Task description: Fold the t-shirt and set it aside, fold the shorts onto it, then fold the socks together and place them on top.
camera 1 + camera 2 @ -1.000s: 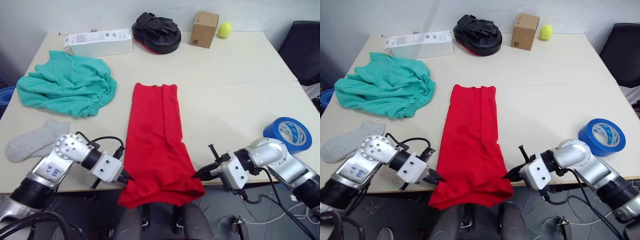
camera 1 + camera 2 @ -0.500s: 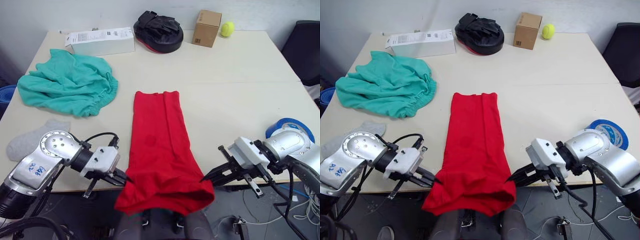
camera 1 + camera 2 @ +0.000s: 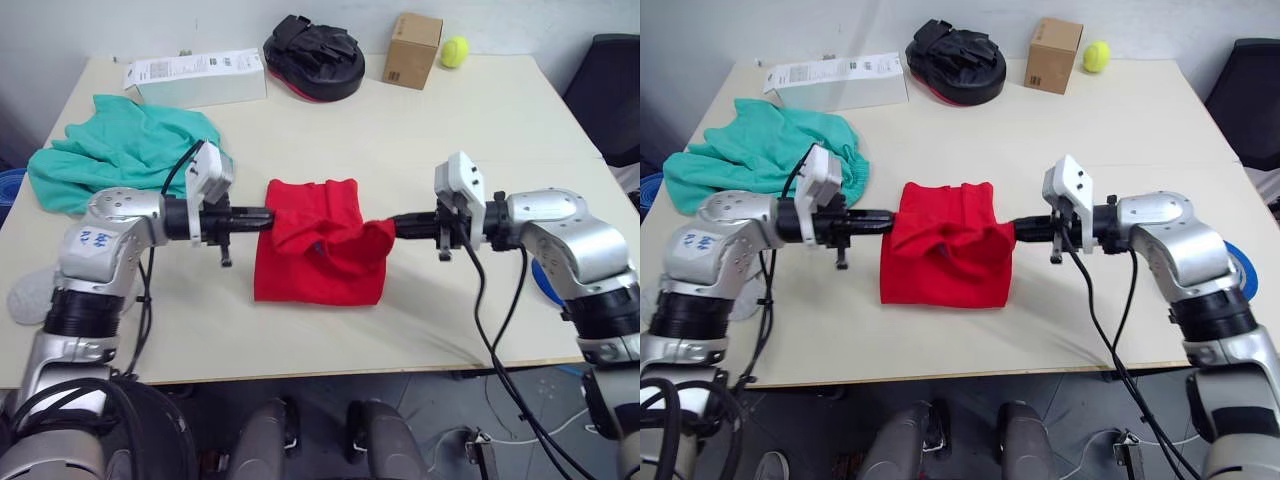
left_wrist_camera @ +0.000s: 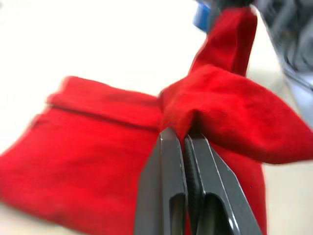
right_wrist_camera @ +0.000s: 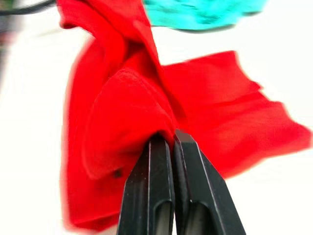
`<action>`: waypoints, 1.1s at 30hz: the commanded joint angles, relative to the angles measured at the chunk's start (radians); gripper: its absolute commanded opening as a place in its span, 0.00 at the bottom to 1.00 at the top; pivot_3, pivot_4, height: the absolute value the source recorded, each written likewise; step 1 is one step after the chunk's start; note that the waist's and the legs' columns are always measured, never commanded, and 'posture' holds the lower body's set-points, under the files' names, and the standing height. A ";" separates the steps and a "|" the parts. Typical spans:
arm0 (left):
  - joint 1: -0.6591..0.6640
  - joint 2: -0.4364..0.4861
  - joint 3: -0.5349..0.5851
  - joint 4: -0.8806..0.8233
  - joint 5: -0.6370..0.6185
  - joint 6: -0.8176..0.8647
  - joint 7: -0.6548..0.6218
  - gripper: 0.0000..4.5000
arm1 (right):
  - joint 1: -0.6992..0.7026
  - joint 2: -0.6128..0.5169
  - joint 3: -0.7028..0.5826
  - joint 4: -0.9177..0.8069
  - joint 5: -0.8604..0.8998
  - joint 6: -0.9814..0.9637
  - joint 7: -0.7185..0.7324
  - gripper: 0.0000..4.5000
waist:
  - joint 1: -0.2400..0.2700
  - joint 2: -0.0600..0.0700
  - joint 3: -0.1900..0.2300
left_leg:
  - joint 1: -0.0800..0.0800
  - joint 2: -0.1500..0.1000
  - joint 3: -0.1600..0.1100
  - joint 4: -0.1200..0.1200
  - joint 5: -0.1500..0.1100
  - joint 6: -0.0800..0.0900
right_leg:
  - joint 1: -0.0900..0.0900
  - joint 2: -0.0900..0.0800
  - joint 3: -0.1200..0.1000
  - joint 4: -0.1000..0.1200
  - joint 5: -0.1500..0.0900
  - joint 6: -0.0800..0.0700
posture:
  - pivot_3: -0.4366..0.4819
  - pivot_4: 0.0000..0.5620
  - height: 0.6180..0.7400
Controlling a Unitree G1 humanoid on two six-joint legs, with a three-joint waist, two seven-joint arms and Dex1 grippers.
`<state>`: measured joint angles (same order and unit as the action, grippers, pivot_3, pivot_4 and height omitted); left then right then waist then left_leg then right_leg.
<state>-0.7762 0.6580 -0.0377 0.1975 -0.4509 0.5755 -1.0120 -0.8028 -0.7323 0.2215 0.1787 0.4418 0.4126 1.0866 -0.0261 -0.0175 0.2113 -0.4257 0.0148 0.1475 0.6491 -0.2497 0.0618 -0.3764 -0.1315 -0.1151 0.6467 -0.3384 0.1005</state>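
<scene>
A pale beige table (image 3: pixel 470 130) stands against a light wall (image 3: pixel 200 20), black chair (image 3: pixel 612 90) beside it.

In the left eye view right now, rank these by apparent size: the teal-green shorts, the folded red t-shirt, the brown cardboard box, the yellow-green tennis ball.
1. Teal-green shorts and red t-shirt: too alike to rank, and the shorts are partly behind the left arm.
2. Brown cardboard box, though it sits farther from the camera.
3. Yellow-green tennis ball.

Matt red cloth t-shirt (image 3: pixel 320 245), soft teal fabric shorts (image 3: pixel 125 150), smooth pale matt table (image 3: pixel 470 140).
</scene>
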 commanded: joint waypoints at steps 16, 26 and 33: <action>-0.066 -0.141 0.017 0.369 0.193 -0.163 0.154 0.00 | -0.225 0.245 -0.010 0.438 -0.254 0.005 -0.075 0.00 | -0.002 -0.001 0.000 | 0.000 -0.001 0.000 0.000 0.002 -0.001 | -0.001 0.000 0.001 0.007 0.000 0.000 | 0.48 0.27 1.00; -0.175 -0.181 0.031 0.562 0.224 -0.231 0.149 0.21 | -0.299 0.303 -0.040 0.646 -0.331 -0.029 -0.121 0.21 | -0.008 -0.001 0.000 | 0.000 -0.001 0.001 -0.001 0.002 -0.002 | -0.002 0.000 0.001 0.008 0.000 0.000 | 0.48 0.27 1.00; -0.186 -0.163 0.069 0.564 0.210 -0.177 0.142 0.69 | -0.354 0.304 -0.122 0.691 -0.304 0.069 -0.171 0.74 | -0.010 -0.001 0.000 | 0.000 -0.001 0.001 -0.001 0.003 -0.002 | -0.003 0.000 0.001 0.008 0.000 0.000 | 0.48 0.27 1.00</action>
<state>-0.9296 0.4794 0.0028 0.7665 -0.2292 0.3925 -0.8665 -1.1246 -0.4223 0.1395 0.8747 0.1181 0.4659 0.9255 -0.0360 -0.0181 0.2114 -0.4256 0.0141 0.1482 0.6481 -0.2471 0.0598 -0.3791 -0.1313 -0.1143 0.6549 -0.3383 0.1007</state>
